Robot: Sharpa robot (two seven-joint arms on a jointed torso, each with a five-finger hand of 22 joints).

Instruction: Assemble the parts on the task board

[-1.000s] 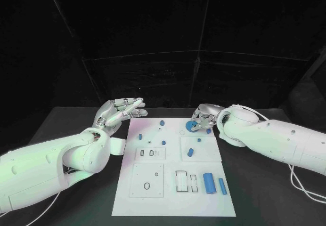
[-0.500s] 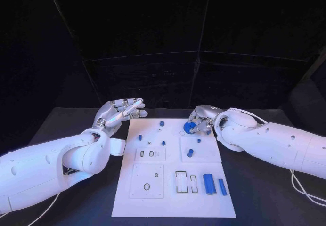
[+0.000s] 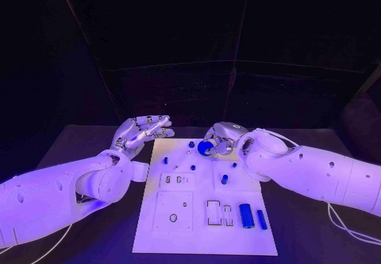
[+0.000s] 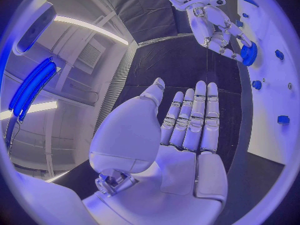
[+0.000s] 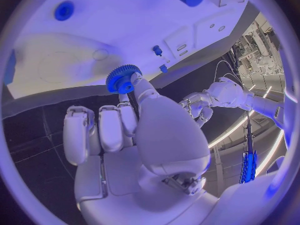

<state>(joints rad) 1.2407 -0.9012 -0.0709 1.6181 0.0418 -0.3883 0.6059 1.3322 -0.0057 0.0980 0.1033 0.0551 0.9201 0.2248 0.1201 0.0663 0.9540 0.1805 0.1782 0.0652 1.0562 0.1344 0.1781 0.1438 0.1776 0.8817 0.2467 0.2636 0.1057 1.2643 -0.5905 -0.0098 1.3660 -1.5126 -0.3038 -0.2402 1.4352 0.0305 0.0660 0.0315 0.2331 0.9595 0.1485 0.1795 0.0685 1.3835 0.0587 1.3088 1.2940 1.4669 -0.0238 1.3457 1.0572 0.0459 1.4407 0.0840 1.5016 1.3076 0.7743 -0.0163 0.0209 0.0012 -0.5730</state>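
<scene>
Your right hand is pinching the blue gear in its fingertips, hovering over the task board around 12 o'clock, probably so it can drop onto a peg there. Left hand sits just off the board at 10 o'clock, fingers loose and holding nothing, I'd guess just to stay clear.

We see right hand shifted toward board's middle along far edge, now over board near far-edge peg. Blue gear moved with it, pinched in fingertips, off right-side spot where it sat one second ago. Right forearm swung further in over board's right side. Left hand barely moved.
</scene>
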